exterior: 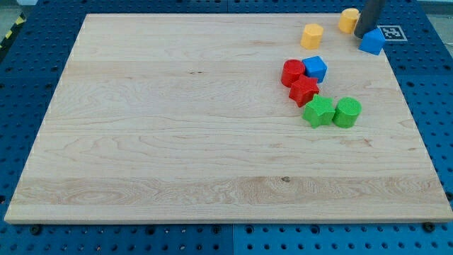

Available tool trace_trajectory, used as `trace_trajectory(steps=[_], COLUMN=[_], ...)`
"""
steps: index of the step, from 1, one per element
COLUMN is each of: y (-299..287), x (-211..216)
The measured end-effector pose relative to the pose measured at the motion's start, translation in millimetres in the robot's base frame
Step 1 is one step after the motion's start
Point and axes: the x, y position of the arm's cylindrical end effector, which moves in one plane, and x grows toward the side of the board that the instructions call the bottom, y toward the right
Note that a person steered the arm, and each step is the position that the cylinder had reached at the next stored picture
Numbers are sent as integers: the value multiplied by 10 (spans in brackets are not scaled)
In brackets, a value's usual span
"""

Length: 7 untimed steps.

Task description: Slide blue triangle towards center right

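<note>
Markings: no brand or readable writing on any block or on the desk (177, 142). One black-and-white square fiducial tag (390, 32) lies at the desk's top right corner; its pattern is partly covered, no letters legible.

End effector: a straight dark rod entering from the view's top edge. It has no jaws, so open or closed does not apply; it grips nothing. My tip (362, 35) rests near the top right of the desk.

Task object: blue triangle (373, 42) sits at the view's top right, near the desk's right edge, overlapping the fiducial tag's left side. It lies just to the right of and slightly below my tip, apparently touching the rod's lower end; contact cannot be confirmed.

Other blocks:
- yellow block (347, 20), just left of the rod, partly hidden by it.
- yellow hexagon (312, 35), further left, apart from the tip.
- blue cube (315, 69), red cylinder (292, 73) and red star (304, 91) clustered together, touching, below the yellow pair.
- green star (318, 112) and green cylinder (347, 112) side by side, just below the red star.
</note>
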Motion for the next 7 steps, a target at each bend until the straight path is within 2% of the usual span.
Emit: trace_trajectory(steps=[2, 4, 6, 7], y=[0, 143, 165, 165], x=[200, -3, 466, 500])
